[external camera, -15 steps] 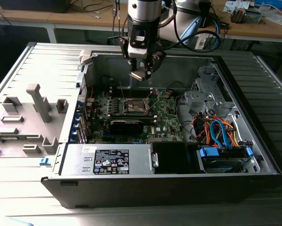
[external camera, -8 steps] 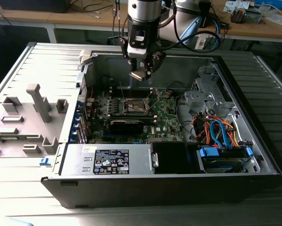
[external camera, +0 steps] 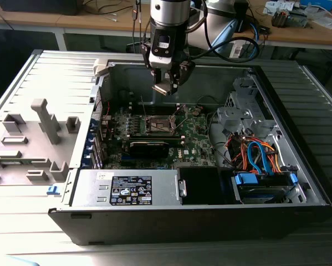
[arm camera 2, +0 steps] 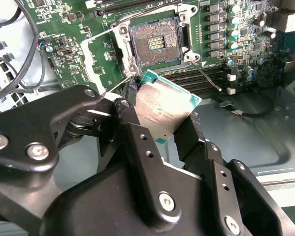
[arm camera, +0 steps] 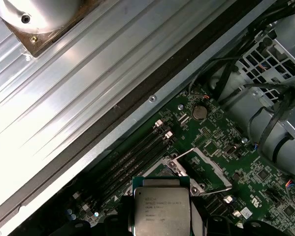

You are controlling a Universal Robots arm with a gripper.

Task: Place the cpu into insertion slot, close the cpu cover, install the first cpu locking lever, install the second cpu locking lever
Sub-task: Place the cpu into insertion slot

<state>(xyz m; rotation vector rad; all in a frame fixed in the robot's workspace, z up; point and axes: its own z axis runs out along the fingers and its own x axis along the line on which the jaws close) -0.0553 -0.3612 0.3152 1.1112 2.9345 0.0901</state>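
The cpu point(arm camera 2: 164, 110) sits pinched in the gripper point(arm camera 2: 162, 122) above the socket point(arm camera 2: 154, 44)

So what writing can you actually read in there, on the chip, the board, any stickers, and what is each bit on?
No text can be quoted; every piece of print is too small to read.
The cpu, held in the gripper: several lines of dark print on its metal top, unreadable.
The power supply label: white text and symbols on black, unreadable.
The motherboard: tiny white markings, unreadable.
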